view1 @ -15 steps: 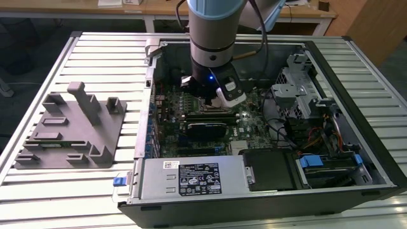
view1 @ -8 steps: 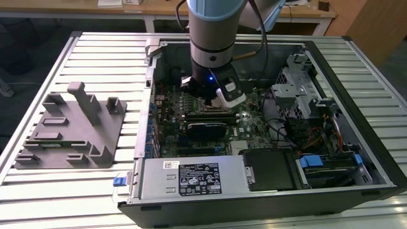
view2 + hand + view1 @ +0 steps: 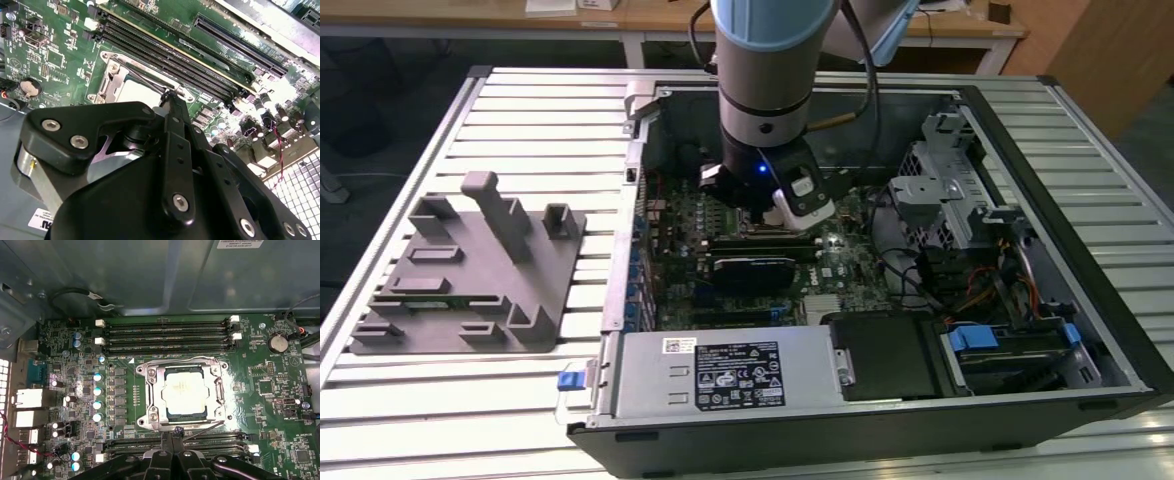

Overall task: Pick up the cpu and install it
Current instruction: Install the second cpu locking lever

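end effector (image 3: 176, 432) right up close, fully closed | hovering just over socket (image 3: 148, 390) | cpu (image 3: 185, 392) already sitting in it, memory slots (image 3: 165, 332) beside

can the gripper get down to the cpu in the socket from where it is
Probably yes. The gripper hangs inside the open computer case, by the edge of the socket, and the cpu lies face up in it with nothing over it.
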Robot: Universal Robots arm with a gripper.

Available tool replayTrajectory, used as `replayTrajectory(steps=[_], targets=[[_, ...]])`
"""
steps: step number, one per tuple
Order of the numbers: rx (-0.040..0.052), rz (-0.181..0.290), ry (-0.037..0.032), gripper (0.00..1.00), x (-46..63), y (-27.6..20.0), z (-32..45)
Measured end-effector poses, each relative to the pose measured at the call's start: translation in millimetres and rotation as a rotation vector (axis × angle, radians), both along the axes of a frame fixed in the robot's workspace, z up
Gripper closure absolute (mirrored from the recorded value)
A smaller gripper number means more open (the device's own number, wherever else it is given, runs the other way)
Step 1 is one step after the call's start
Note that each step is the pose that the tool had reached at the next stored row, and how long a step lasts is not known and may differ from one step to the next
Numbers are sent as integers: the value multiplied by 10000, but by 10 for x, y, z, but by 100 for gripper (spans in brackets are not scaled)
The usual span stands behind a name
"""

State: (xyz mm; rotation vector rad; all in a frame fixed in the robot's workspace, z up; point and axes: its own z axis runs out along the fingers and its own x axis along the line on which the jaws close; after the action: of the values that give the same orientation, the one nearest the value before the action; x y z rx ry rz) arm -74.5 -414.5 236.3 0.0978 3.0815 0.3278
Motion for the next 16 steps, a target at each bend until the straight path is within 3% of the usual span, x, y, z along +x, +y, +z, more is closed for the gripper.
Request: replayTrajectory(steps=[11, 16], targets=[[-54, 0, 29, 89, 13, 0, -8], [-55, -34, 30, 89, 11, 0, -52]])
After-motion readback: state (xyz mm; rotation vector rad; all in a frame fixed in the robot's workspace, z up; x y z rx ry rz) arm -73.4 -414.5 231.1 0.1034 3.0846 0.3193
